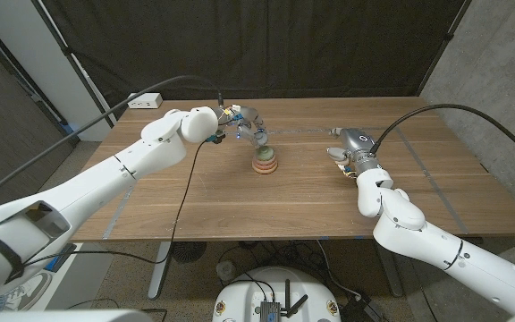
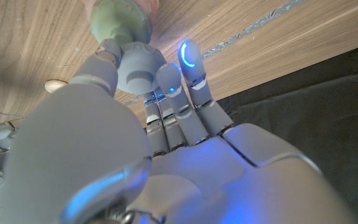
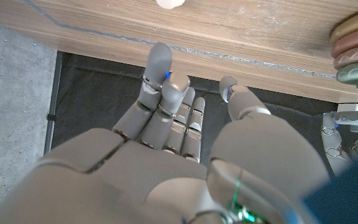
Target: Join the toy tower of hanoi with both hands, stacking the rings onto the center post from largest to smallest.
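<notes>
Both arms are clad in glossy white rounded shells. A black cable is routed along each. The left robot hand (image 1: pixel 245 123) and right robot hand (image 1: pixel 345 143) are grey, jointed, with blue-lit fingertips (image 2: pixel 189 55).

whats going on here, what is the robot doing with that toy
A two-armed robot is assembling a toy tower of stacked pastel rings near the middle of the wooden table. Its left hand is at the top of the stack, fingers holding a grey-blue piece just above the green ring there. The right hand waits to the side, fingers apart, holding nothing. Several rings are already stacked.
</notes>
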